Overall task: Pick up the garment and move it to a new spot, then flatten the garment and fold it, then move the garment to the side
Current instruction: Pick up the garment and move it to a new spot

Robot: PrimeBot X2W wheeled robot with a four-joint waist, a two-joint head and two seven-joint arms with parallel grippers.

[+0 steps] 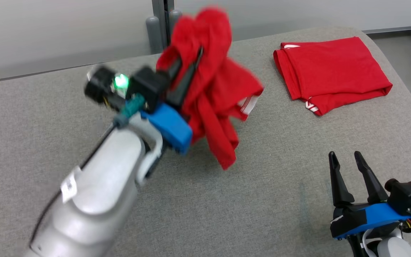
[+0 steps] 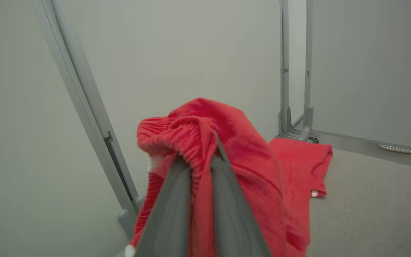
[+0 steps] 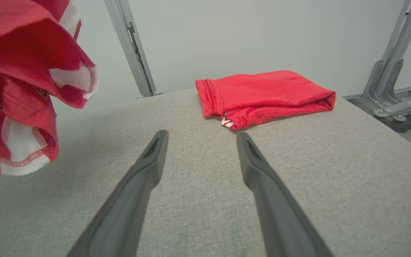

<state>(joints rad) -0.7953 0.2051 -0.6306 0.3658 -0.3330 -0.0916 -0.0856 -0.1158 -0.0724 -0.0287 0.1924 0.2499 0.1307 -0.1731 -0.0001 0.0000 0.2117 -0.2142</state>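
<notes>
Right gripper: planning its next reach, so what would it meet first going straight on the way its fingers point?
Probably the folded red garment, lying ahead of the right gripper across the grey table; depth is unclear.

Left gripper (image 1: 190, 59) raised, fingers (image 1: 187, 78) pinched together; right gripper (image 1: 344, 155) low, fingers apart.

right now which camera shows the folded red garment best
The head view: the folded garment lies whole, seen from above. The right wrist view shows it low and foreshortened; the left wrist view shows part, behind the held garment.
</notes>
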